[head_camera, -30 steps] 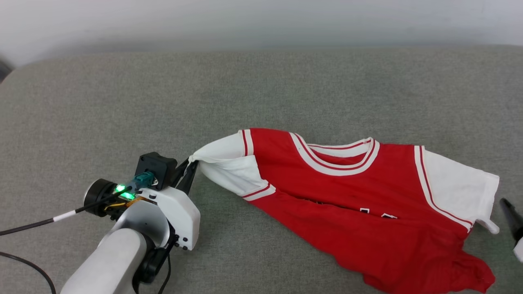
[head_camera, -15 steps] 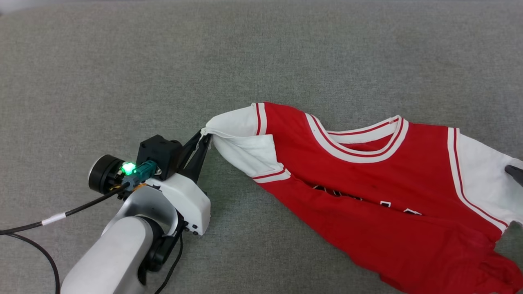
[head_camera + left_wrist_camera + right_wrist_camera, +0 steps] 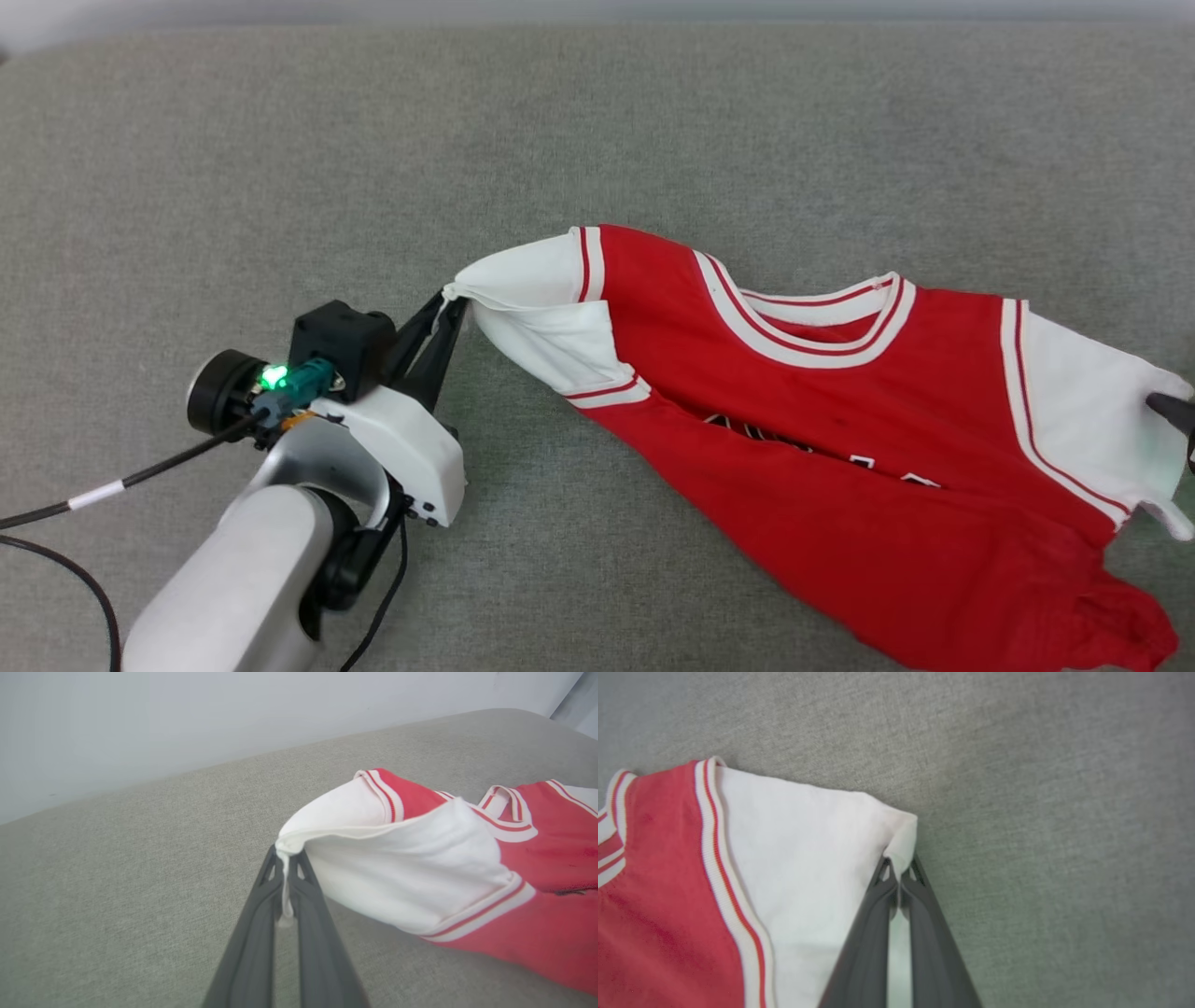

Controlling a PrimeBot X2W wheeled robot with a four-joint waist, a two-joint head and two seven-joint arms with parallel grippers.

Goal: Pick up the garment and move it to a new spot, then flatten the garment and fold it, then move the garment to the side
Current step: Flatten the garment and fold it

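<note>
Closest to the robot, at the lower left, the left gripper pinches the tip of one white sleeve of the garment, which lies on the grey cushion towards the right of the head view. Further right, the right gripper, wide open a second ago beside the other sleeve, is now clamped on that sleeve's corner. With both ends held, I judge the lift can begin. Sleeve to sleeve is the long axis, running left to right; the collar points away, and the crumpled hem trails near-right.
</note>
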